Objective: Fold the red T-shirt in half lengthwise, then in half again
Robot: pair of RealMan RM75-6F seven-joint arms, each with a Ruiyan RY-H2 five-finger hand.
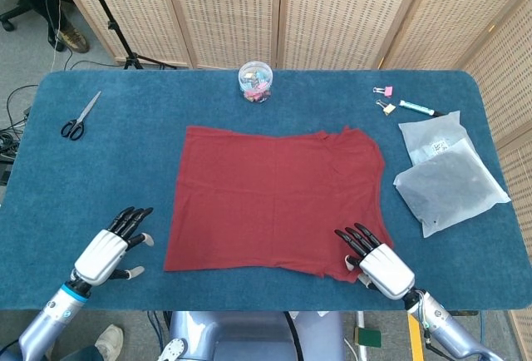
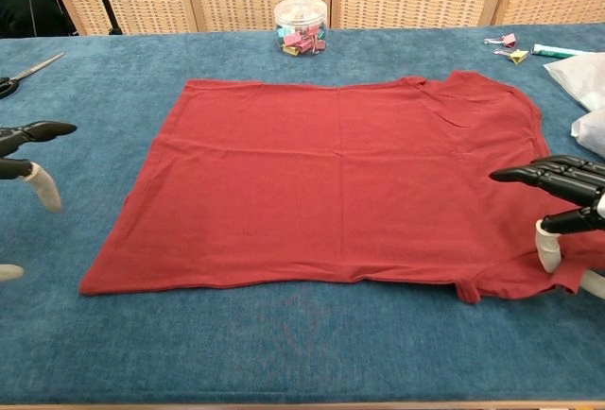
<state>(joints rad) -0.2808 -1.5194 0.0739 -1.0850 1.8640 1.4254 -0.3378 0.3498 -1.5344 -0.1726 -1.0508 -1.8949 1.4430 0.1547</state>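
Red T-shirt [image 1: 278, 199] flat between left robot hand [image 1: 112, 246], right robot hand [image 1: 376, 259].

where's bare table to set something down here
Bare blue cloth lies between the scissors and the red T-shirt, above the left hand, and along the far edge between the clip jar and binder clips. It is crowded at right, around the plastic bags.

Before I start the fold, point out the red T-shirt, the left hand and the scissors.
red T-shirt [image 1: 274, 199]: head view, middle of the cloth.
left hand [image 1: 108, 249]: head view, back of the hand.
scissors [image 1: 75, 126]: head view, the handles.
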